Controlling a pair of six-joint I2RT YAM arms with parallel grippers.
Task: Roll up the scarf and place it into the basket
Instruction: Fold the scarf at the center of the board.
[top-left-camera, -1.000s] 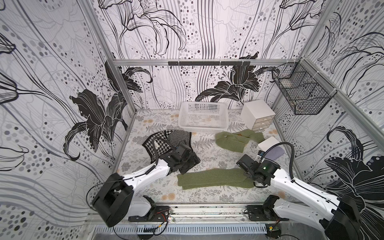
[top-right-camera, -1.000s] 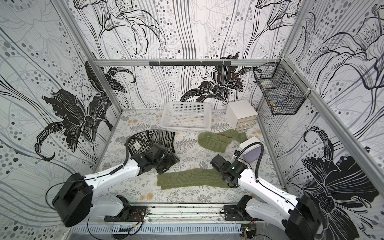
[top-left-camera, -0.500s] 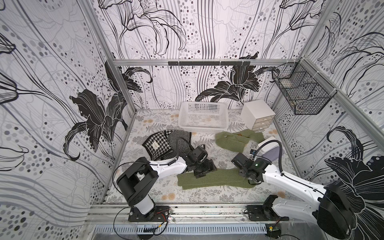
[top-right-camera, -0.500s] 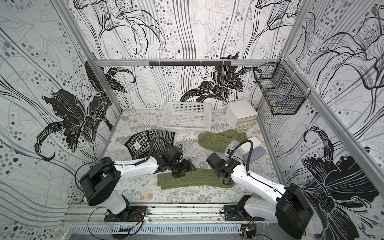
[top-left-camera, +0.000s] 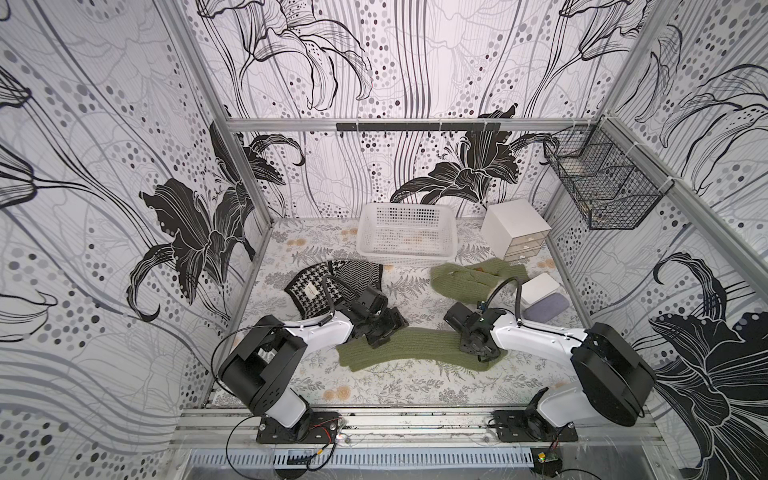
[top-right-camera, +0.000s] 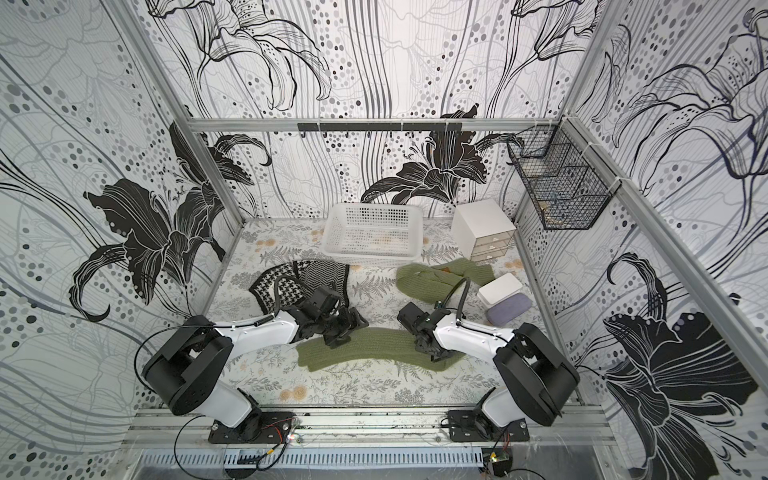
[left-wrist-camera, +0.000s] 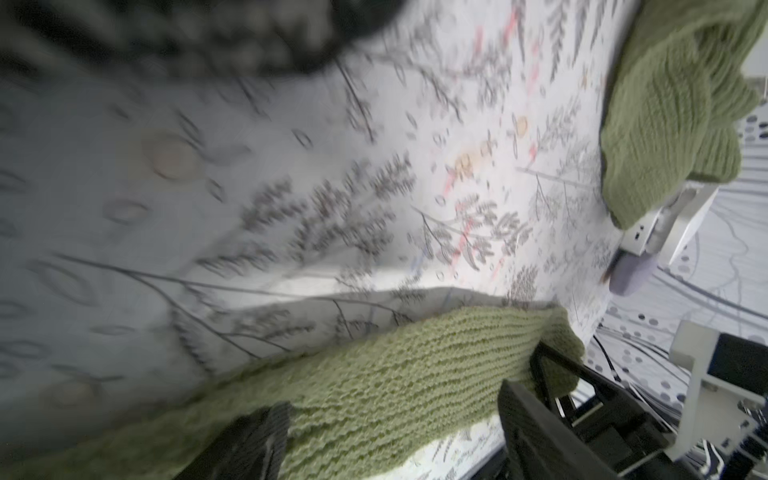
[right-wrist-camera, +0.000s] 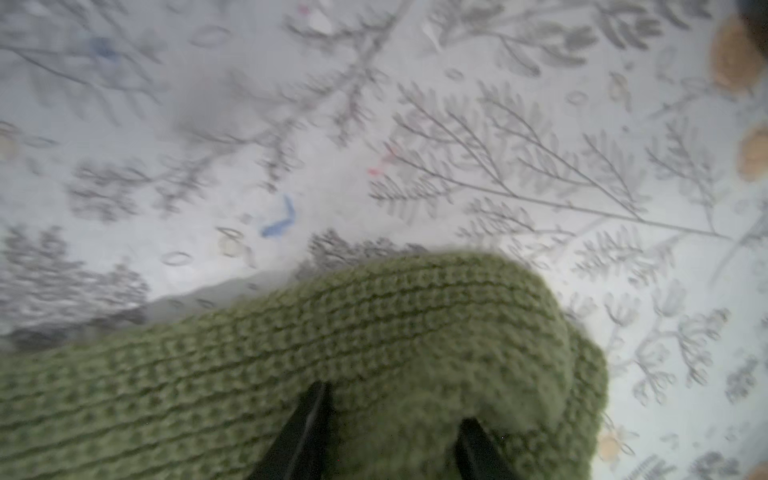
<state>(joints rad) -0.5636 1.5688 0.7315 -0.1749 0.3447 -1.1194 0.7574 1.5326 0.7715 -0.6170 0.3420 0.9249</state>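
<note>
1 basket (top-left-camera: 405, 255), 2 green scarves. Left gripper (top-left-camera: 388, 332) gapes wide at the near scarf (top-left-camera: 419, 347); right gripper (top-left-camera: 478, 351) pinches its end; far scarf (top-left-camera: 465, 282) lies untouched.

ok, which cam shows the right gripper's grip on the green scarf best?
Right wrist view: the right gripper straddles the folded end of the scarf, knit bulging between its fingers. Both top views show most of the scarf, but the gripper covers the contact. Left wrist view looks along the scarf; that end is far and partly hidden.

White links (top-left-camera: 324, 330), bulky black joints (top-left-camera: 259, 365); left pincer (top-left-camera: 386, 330) and right pincer (top-left-camera: 478, 351) black (thin cables (top-left-camera: 509, 286) trail).
</note>
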